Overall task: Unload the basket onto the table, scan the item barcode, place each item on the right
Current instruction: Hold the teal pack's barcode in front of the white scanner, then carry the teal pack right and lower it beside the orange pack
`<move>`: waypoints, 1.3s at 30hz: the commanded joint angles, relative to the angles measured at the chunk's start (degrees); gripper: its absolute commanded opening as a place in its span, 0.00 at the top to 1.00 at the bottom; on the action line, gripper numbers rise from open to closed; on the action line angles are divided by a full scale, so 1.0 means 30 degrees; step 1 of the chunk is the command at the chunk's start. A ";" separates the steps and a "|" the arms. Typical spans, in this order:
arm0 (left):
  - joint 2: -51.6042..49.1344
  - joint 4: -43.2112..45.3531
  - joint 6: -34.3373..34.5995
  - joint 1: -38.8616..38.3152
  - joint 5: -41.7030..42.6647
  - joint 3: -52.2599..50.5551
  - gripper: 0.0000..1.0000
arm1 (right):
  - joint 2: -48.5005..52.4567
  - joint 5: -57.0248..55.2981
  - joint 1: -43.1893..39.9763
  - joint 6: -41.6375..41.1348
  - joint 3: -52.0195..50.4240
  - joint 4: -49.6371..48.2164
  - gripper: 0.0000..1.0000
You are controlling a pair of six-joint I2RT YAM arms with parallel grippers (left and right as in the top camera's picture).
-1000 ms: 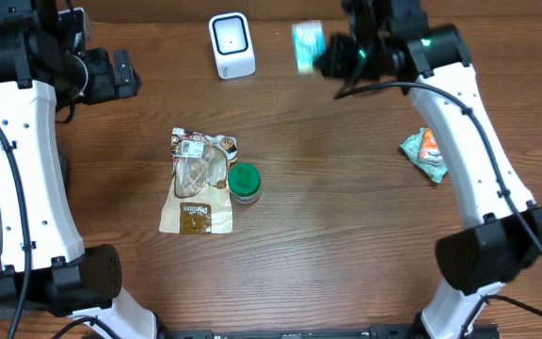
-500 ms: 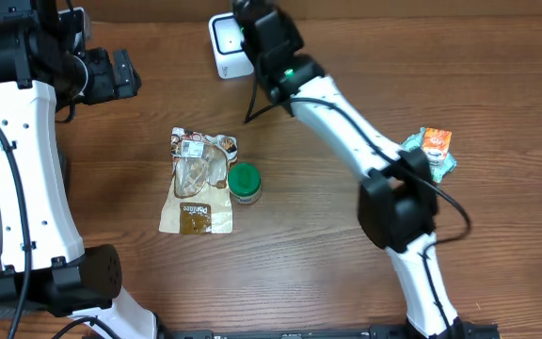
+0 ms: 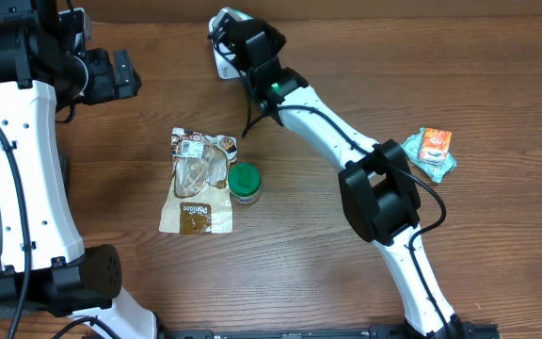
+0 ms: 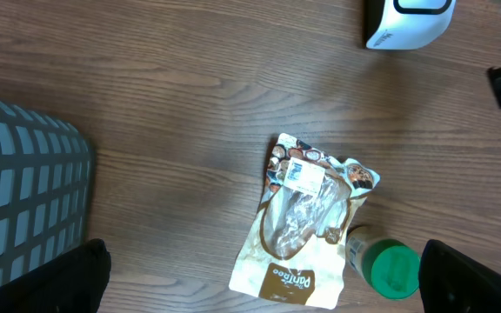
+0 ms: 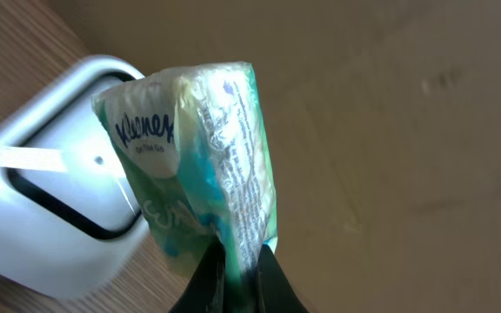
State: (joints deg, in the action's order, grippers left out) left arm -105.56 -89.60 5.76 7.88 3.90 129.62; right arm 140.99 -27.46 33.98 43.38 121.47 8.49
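My right gripper [image 5: 237,261] is shut on the lower edge of a green and white Kleenex tissue pack [image 5: 203,148]. It holds the pack upright, close in front of the white barcode scanner [image 5: 50,200]. From overhead, the right gripper [image 3: 240,40] hangs over the scanner [image 3: 224,64] at the back of the table and hides the pack. My left gripper [image 3: 120,75] is open at the far left with nothing in it. In the left wrist view the left gripper [image 4: 272,283] is high above the table, its fingertips [image 4: 468,283] spread wide.
A brown and white snack pouch [image 3: 196,184] lies mid-table with a green-lidded jar [image 3: 244,183] touching its right side. An orange and green packet [image 3: 431,151] lies at the right. A grey mesh basket [image 4: 20,200] sits off the left edge.
The right arm has swung left along the back of the table, carrying the tissue pack to the front of the scanner. The left arm has not moved.
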 commanded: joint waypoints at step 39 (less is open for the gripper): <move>-0.0102 0.0022 -0.0219 -0.0007 0.0058 -0.0051 0.00 | -0.6951 0.3723 -0.1282 -0.9661 0.0036 0.8400 0.96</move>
State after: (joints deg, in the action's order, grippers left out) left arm -105.56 -89.58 5.76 7.88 3.92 129.62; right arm 128.16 -22.76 32.12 27.94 121.27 29.67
